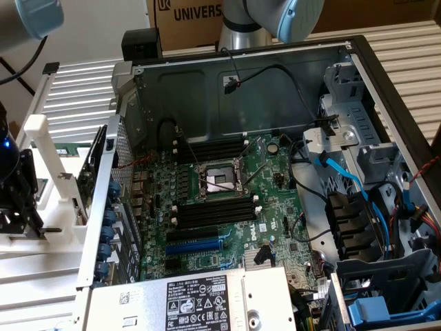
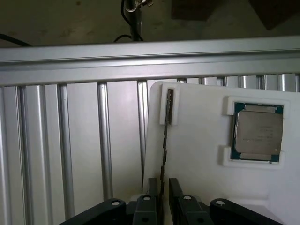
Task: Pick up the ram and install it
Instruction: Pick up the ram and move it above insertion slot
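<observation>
Exterior view: arm [image 1: 275, 17] enters at 12 o'clock, in front of a cardboard box [image 1: 196, 15]. Open PC case [image 1: 207, 89] takes up the centre and the 3 o'clock side, with the motherboard [image 1: 275, 189] lying flat inside. CPU socket [image 1: 215, 181] is mid-board. Black slots run at its 12 o'clock [image 1: 210, 148] and 6 o'clock [image 1: 213, 210], all bare. Power supply [image 1: 200, 303] at 6 o'clock. Blue cables and drive bays at 4 o'clock. Gripper [image 1: 24, 222] sits at 9 o'clock, outside the case, down at a white tray [image 1: 41, 134] on the ribbed metal table [image 1: 76, 83].

Wrist view: gripper [image 2: 163, 197] is open only a little, and its black fingers [image 2: 176, 194] straddle the ram [image 2: 164, 145], one on each side. A thin gap shows on both sides, so nothing is grasped. Ram stands on edge, seen as a thin dark line, near the tray [image 2: 201, 178] edge. Its far end is seated in a white clip [image 2: 168, 107] and its near end is between the fingers. Chip [image 2: 258, 132], silver-topped, lies flat in its own corner-bracketed pocket on the same tray, well apart from the ram. Slatted aluminium table [image 2: 70, 154] is beside and beyond the tray. Cable [image 2: 126, 18] hangs past the table's far rail.
</observation>
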`<state>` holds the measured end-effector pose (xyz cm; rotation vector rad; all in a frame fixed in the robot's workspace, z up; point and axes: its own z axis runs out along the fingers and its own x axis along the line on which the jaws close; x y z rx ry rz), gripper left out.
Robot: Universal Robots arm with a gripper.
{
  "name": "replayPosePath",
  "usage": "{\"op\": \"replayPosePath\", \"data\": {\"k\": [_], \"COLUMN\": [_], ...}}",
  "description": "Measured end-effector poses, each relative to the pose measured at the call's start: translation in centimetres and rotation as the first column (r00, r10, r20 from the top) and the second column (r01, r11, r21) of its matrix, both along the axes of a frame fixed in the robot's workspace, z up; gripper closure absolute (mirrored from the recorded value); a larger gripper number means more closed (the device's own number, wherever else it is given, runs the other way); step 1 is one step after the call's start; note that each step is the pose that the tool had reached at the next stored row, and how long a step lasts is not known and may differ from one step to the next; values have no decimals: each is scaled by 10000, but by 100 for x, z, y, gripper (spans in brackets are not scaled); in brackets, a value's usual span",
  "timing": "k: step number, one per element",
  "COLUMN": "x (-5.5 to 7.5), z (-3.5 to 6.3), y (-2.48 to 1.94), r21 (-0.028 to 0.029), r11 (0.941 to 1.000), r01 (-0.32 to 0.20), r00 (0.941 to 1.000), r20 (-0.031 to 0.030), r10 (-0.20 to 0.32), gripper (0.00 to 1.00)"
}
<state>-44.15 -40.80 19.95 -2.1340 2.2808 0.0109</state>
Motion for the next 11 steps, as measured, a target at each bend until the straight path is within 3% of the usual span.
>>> {"op": "replayPosePath", "data": {"k": [5, 7, 11], "x": [0, 1, 1], "z": [0, 0, 0], "y": [0, 0, 0], "r21": [0, 0, 1], "r11": [10000, 10000, 10000], "r01": [-1, 0, -1], "r00": [10000, 10000, 10000], "r20": [0, 0, 0], "r10": [1, 0, 1], "gripper": [76, 84, 87]}}
